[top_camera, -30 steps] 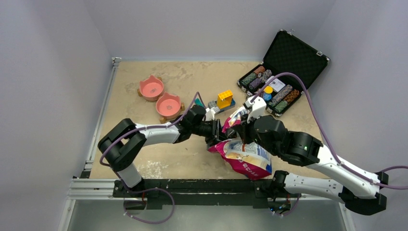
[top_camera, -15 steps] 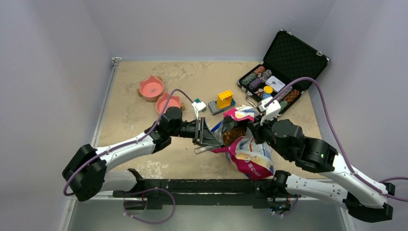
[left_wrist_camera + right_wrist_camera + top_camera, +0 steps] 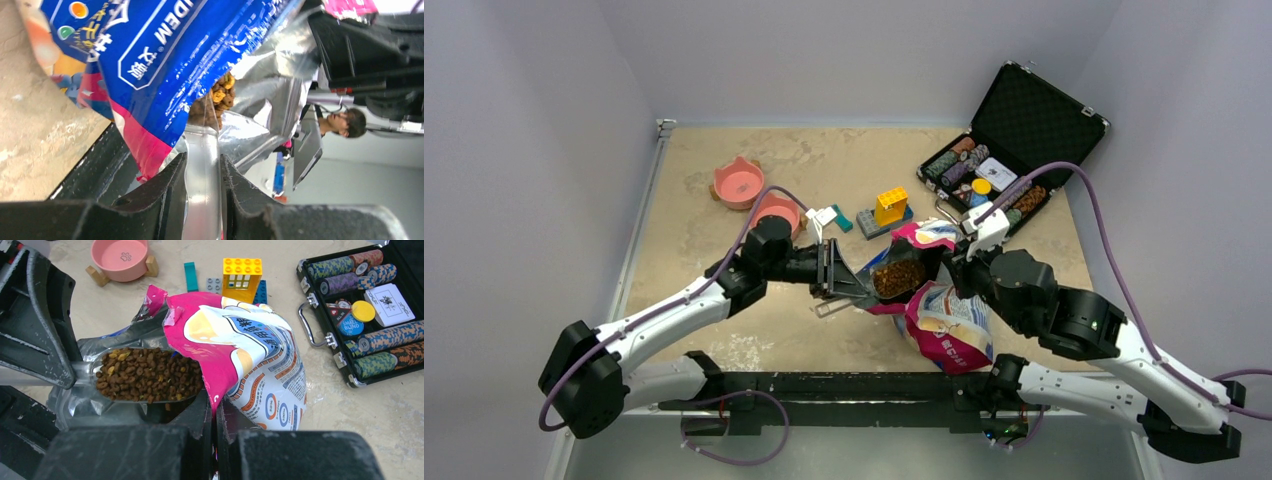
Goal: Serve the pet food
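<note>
The pet food (image 3: 147,375) is dark brown kibble heaped in a clear plastic scoop (image 3: 894,279) at the open mouth of the pink-and-blue bag (image 3: 946,328). My left gripper (image 3: 202,161) is shut on the scoop's clear plastic handle (image 3: 202,200), with more kibble (image 3: 216,97) showing past the handle at the bag's foil mouth. My right gripper (image 3: 215,407) is shut on the bag's pink top edge (image 3: 200,335) and holds it open. The bag (image 3: 260,365) lies in front of my right arm with its mouth facing left. Two pink bowls (image 3: 738,183) (image 3: 777,208) stand at the far left; the nearer one is partly behind my left arm.
An open black case of poker chips (image 3: 984,185) sits at the back right. A yellow toy block (image 3: 890,205) with blue, grey and teal bricks lies just behind the bag. Grey walls close in the table on three sides.
My left arm has drawn back to the left, bringing the scoop out of the bag filled with kibble. My right gripper has kept its hold on the bag's edge.
</note>
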`<state>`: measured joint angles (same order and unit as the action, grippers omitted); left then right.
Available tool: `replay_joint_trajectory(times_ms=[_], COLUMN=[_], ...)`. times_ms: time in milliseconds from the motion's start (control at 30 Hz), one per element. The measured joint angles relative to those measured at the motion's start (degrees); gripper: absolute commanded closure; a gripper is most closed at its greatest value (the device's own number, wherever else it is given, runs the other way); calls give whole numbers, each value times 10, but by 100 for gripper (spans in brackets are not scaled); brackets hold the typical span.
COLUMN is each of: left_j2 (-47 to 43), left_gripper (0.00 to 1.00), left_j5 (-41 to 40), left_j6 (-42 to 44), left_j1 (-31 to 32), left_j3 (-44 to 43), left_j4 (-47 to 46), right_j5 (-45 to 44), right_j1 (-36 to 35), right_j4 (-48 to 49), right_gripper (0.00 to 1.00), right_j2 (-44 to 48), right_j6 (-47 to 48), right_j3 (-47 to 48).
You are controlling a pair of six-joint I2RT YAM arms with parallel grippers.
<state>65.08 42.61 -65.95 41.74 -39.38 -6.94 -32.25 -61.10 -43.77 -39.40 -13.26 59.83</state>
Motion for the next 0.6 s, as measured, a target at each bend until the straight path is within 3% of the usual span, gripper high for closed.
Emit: replay_joint_trajectory(times_ms=[167,333,433,600], left_j2=[30,35,35,35], left_gripper=[100,100,100,100], left_j5=[-38,-48,-46,-35], left_j6=[2,1,6,4], left_j1=[-9,-8,-6,-5], left_j3=[-113,-214,-231,-189], left_j4=[191,292,309,307], right_j5=[-2,-5,-8,-10], right_j1=[0,0,0,0], right_j4=[-3,-3,-4,-3], right_gripper=[100,100,100,100], right_j2=[-15,-16,-17,-22], right_j6=[-17,-26,-28,-33], right_j3=[9,9,9,10])
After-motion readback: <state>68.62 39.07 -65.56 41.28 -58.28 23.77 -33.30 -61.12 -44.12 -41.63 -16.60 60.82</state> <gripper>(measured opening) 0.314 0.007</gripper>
